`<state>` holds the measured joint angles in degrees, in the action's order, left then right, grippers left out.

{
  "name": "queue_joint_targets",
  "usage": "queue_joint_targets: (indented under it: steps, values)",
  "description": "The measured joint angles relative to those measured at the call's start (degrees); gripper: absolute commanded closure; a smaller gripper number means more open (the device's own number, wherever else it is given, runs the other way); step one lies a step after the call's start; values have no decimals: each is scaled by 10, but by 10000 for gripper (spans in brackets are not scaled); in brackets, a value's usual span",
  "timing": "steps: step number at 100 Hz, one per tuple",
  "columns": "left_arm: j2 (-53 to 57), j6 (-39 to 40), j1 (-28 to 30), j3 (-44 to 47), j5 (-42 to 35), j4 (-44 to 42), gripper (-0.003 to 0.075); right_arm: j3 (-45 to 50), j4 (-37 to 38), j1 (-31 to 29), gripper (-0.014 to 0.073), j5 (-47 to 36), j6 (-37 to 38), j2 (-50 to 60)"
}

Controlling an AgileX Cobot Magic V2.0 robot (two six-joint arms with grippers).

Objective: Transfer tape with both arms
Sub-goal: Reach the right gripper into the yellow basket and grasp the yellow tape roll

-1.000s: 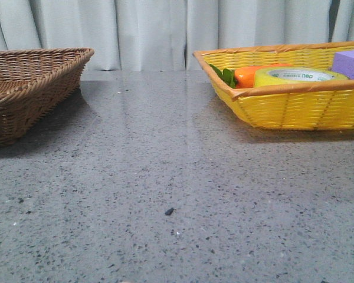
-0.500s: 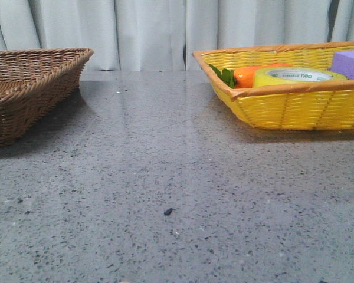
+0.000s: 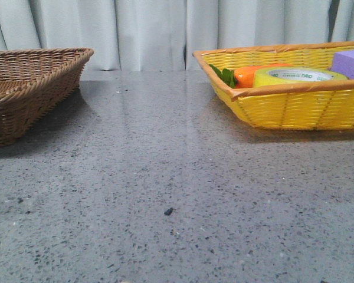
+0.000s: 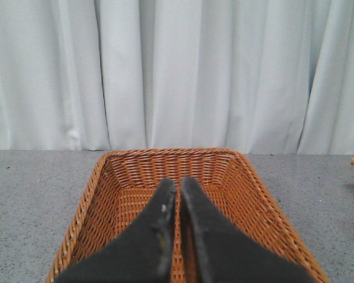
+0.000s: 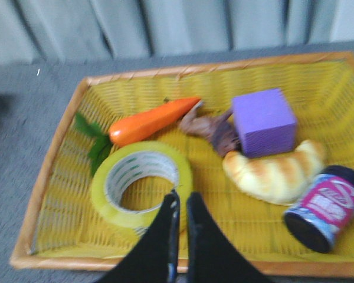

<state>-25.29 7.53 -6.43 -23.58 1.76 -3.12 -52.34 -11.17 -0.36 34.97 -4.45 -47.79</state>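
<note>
The front view shows no arm at all: only the grey speckled tabletop (image 3: pixel 165 177), a brown wicker basket (image 3: pixel 29 88) at the left edge of the frame and a yellow wicker basket (image 3: pixel 289 106) at the upper right. Over the yellow basket's near rim just three things peek out: the tape (image 3: pixel 298 76), an orange carrot (image 3: pixel 251 75) to its left, and a purple block (image 3: pixel 351 62) at the right edge.

The right wrist view looks down into that yellow basket and shows far more. There are six things in it: one tape roll lying flat in the lower left of the frame, its white core printed green; one carrot just above it with green leaves; one purple block in the upper right; one brownish crumpled object (image 5: pixel 209 127) between carrot and block, too blurred to identify; one croissant-like bread (image 5: pixel 274 171) below the block; and one dark can with a pink label (image 5: pixel 324 206) at the lower right. The right end effector (image 5: pixel 182 197) hangs over the tape's near edge with its two fingers nearly together, a thin gap between them, holding nothing.

The left wrist view shows the brown basket's inside with nothing in it, white curtains (image 4: pixel 177 71) behind. The left end effector (image 4: pixel 177 184) sits above it, fingertips almost touching, gripping nothing.
</note>
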Motion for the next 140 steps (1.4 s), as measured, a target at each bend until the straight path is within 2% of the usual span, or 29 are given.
queue_joint_targets:
  steps: [11,21,30,50,69,122,129,140]
  values:
    - [0,0,0,0,0,0,741,-87,0,32,521,65,-17,-91]
    - [0,0,0,0,0,0,741,-157,0,61,330,115,-33,-172]
    - [0,0,0,0,0,0,741,-219,0,88,251,164,-38,-242]
    - [0,0,0,0,0,0,741,-323,0,126,251,252,-40,-383]
    - [0,0,0,0,0,0,741,-370,2,140,251,278,-40,-482]
    - [0,0,0,0,-30,0,741,-375,23,143,258,279,-40,-562]
    - [0,0,0,0,-31,0,741,-375,23,143,301,279,-40,-566]
    - [0,0,0,0,-34,0,741,-375,23,143,427,279,-40,-570]
